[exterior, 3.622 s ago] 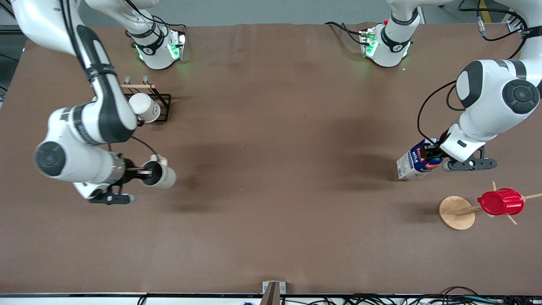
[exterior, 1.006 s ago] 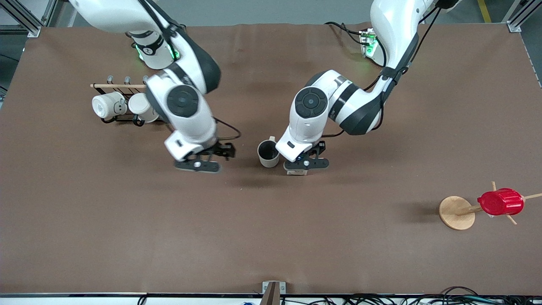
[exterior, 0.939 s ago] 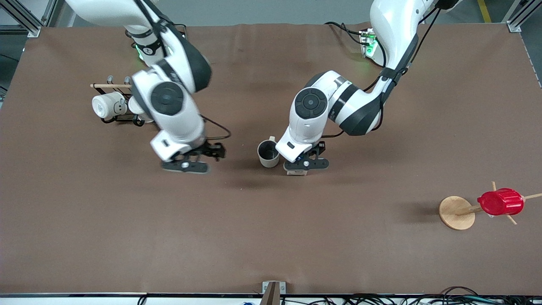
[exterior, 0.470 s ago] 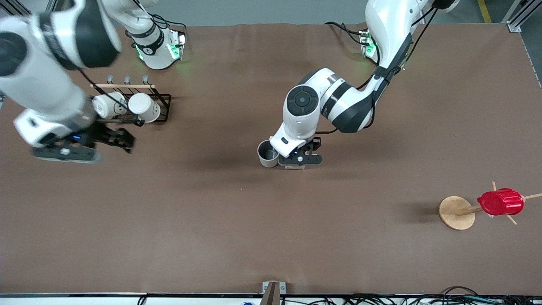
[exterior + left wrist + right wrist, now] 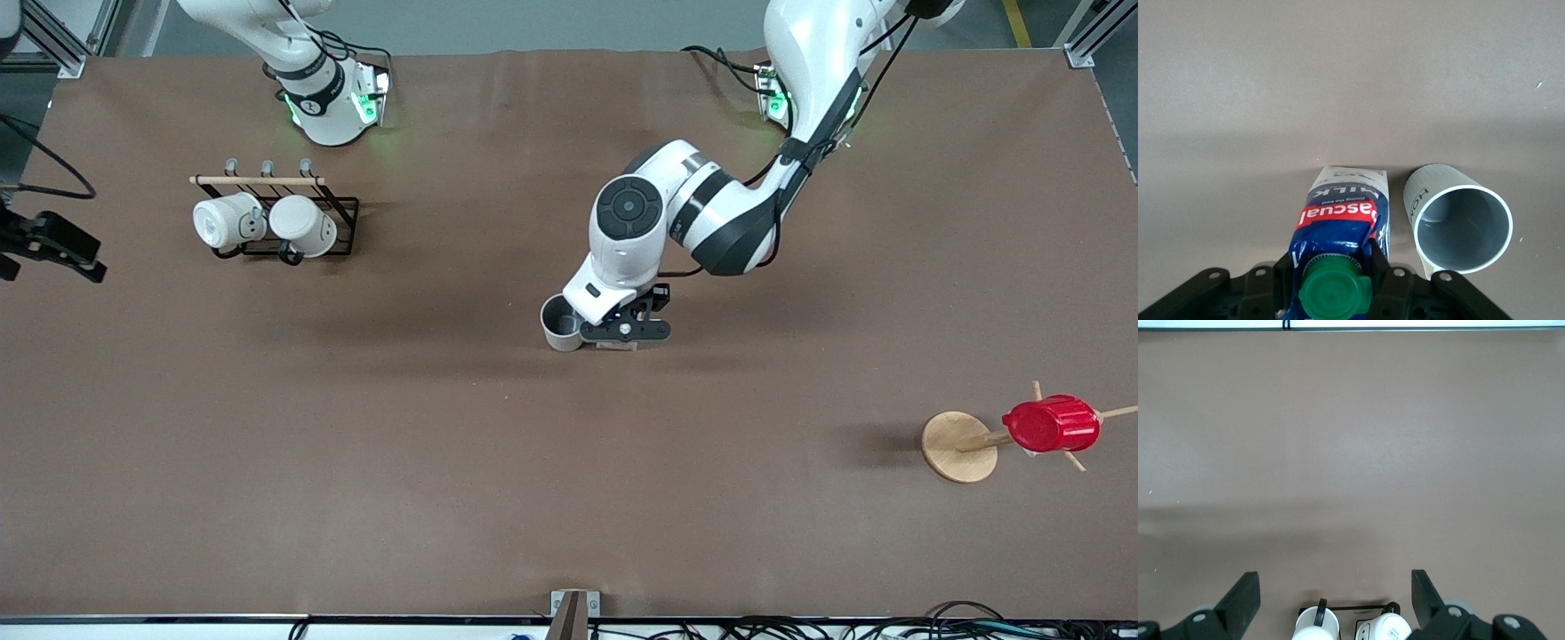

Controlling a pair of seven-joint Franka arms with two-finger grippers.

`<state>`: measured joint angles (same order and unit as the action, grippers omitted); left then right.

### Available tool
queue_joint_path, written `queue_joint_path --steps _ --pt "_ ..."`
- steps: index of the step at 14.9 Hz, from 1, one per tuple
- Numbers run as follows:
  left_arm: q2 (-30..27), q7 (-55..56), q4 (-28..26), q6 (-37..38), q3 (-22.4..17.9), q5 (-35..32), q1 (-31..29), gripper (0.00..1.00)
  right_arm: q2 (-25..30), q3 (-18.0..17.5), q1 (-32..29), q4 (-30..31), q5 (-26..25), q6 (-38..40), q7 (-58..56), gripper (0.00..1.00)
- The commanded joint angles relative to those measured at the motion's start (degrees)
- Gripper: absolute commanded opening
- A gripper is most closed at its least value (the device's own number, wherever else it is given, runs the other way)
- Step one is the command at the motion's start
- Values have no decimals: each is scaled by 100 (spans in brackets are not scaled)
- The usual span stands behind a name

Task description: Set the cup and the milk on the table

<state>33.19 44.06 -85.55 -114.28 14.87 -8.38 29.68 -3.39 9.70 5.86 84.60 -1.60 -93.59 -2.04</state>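
The cup [image 5: 562,323], cream-white with a grey inside, stands upright near the middle of the brown table [image 5: 569,498]. My left gripper [image 5: 622,331] is right beside it, shut on the milk. In the left wrist view the fingers [image 5: 1378,267] clamp the top of the dark-blue milk carton [image 5: 1345,213] below its green cap [image 5: 1335,291]. The carton is upright, its base at the table, close to the cup [image 5: 1461,223]. In the front view the carton is mostly hidden under the hand. My right gripper [image 5: 62,249] is open and empty, high over the right arm's end of the table [image 5: 1333,597].
A black wire rack [image 5: 342,227] holds two white mugs [image 5: 267,222] near the right arm's base; they show in the right wrist view [image 5: 1317,627]. A wooden stand [image 5: 958,446] carries a red ribbed cup [image 5: 1051,424] toward the left arm's end.
My right arm has swung away from the cup, past the rack, up to its end of the table. My left gripper has carried the milk a long way across the table to beside the cup.
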Motion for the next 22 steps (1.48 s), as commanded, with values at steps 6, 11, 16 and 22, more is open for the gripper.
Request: queue_joint_path --steps 6,11,16,22 --pt "-1022 42 -111 782 16 -23 -286 100 14 -73 -15 -58 142 437 281 100" --pt "-1744 -553 -268 1110 43 265 -1120 100 14 -55 -23 -49 151 446 178 100" --pt "-2298 -1373 -621 1101 51 478 -1903 100 14 -55 -23 -49 151 482 178 100" --pt "-2808 -2304 -313 1742 34 521 -2615 100 14 -55 -23 -58 151 473 178 100"
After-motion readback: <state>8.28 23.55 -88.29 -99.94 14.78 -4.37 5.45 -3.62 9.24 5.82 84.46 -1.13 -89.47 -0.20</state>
